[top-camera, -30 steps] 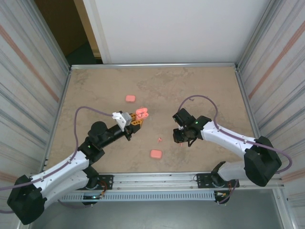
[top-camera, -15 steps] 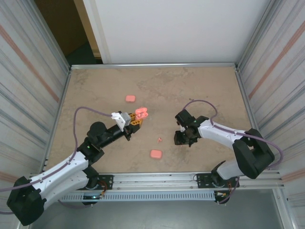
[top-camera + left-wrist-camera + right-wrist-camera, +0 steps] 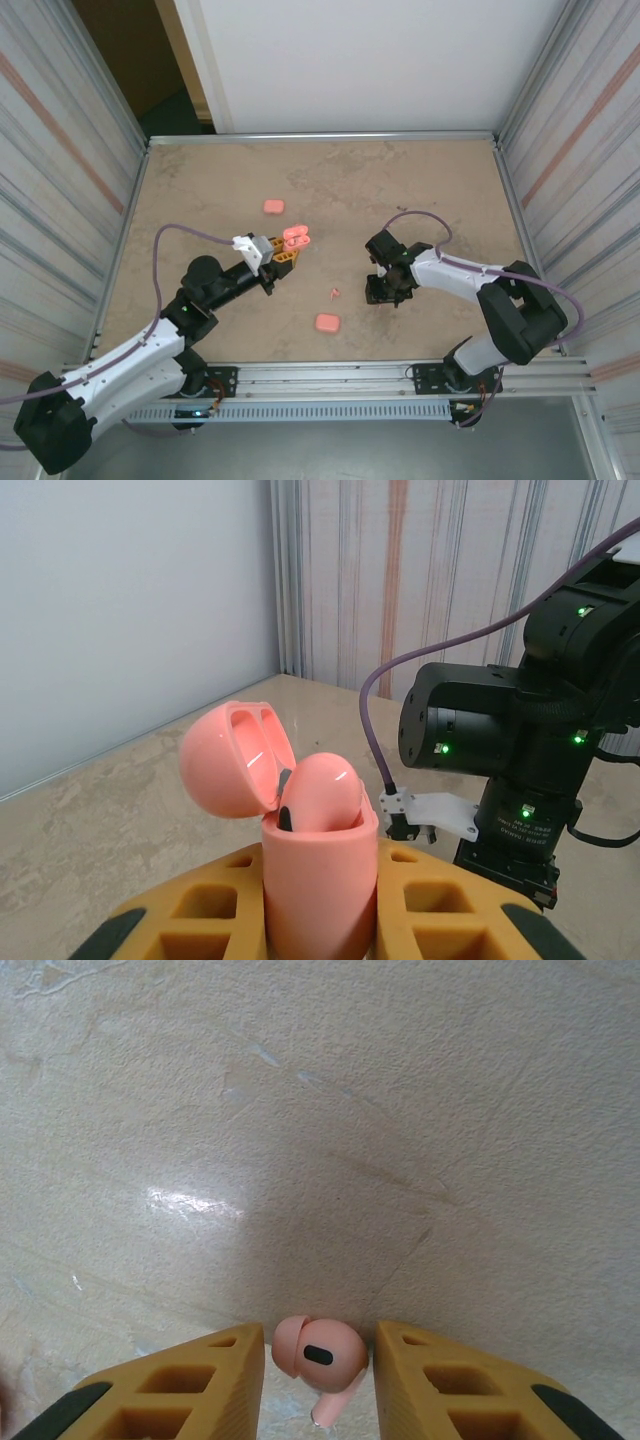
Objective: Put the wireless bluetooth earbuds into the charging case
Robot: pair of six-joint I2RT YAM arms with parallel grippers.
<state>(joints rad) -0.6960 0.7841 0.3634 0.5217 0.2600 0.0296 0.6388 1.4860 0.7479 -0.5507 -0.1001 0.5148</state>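
Pinching the open charging case (image 3: pixel 320 880) upright in left fingers (image 3: pixel 205 912) to receive the earbud (image 3: pixel 318 1355) flanked, grip unclear, by right fingers (image 3: pixel 195 1385).

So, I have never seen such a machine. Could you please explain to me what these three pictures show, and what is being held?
These are two robot arms bolted to a table. The wide picture looks down from above; the other two come from a camera on each wrist, looking past the claw's yellow fingers. The left claw grips an open pink charging case, with one seated earbud inside. The right claw is down at the table with a second earbud between its fingers; whether it pinches it, I cannot tell. Also on the table: a far closed case, a near closed case and a loose earbud.
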